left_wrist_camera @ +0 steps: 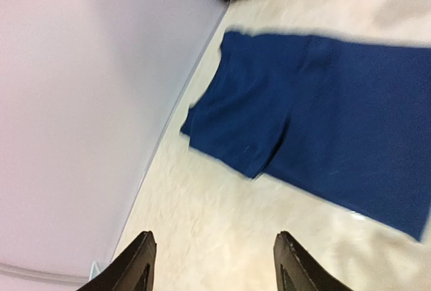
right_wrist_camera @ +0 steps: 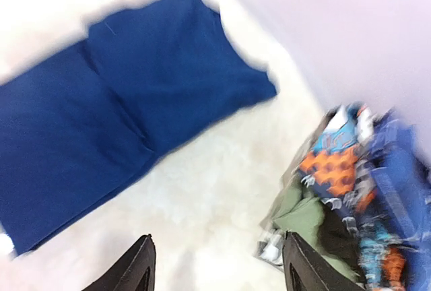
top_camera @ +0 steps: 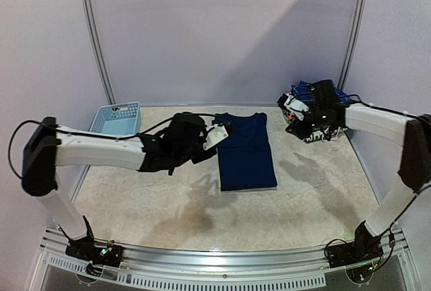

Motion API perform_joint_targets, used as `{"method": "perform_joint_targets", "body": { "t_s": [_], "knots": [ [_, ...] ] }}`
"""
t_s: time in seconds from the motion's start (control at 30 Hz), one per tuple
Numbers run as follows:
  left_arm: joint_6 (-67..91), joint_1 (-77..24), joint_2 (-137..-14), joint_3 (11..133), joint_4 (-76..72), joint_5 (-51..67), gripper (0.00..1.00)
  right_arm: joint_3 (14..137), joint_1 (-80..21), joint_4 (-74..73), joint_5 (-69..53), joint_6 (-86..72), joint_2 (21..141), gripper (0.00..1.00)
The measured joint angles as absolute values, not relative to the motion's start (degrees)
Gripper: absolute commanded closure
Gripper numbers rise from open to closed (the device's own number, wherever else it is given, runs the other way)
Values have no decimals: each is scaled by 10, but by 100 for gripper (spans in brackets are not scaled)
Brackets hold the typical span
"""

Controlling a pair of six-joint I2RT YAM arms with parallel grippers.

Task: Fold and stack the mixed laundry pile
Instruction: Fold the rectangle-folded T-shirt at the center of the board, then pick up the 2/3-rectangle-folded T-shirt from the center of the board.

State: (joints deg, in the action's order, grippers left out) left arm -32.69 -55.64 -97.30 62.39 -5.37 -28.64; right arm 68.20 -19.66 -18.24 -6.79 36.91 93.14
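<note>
Shirt folded flat, tangled heap waiting: mind the snags.
The folded navy cotton T-shirt [top_camera: 246, 151] lies in the middle, long axis 6 to 12 o'clock, collar toward 12. Both pincers gape empty. The left gripper [left_wrist_camera: 212, 254], at its 10 o'clock corner, could scuff the fold. The right gripper [right_wrist_camera: 215, 257], by the jumbled multicoloured laundry heap [right_wrist_camera: 343, 190] at 2 o'clock, may hook several garments.

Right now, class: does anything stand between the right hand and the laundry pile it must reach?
Nothing visible does. In the right wrist view the open right hand faces the pile, with only table showing between them. The folded navy shirt lies off to the other side.
</note>
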Motion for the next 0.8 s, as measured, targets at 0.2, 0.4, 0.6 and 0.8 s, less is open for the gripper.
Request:
{"method": "perform_joint_targets", "body": {
  "t_s": [0.2,0.4,0.6,0.8],
  "knots": [
    [-379,-612,-918,604,-9,-138,47,620,-217,-273,-230,477,766,52],
    [-401,-620,-1020,618,70,-65,46,552,-304,-335,-232,574,850,53],
    [-408,-620,-1056,618,84,-49,46,523,-330,-344,-218,597,872,53],
    [-409,-620,-1072,620,69,-50,46,523,-333,-323,-207,609,900,51]
  ]
}}
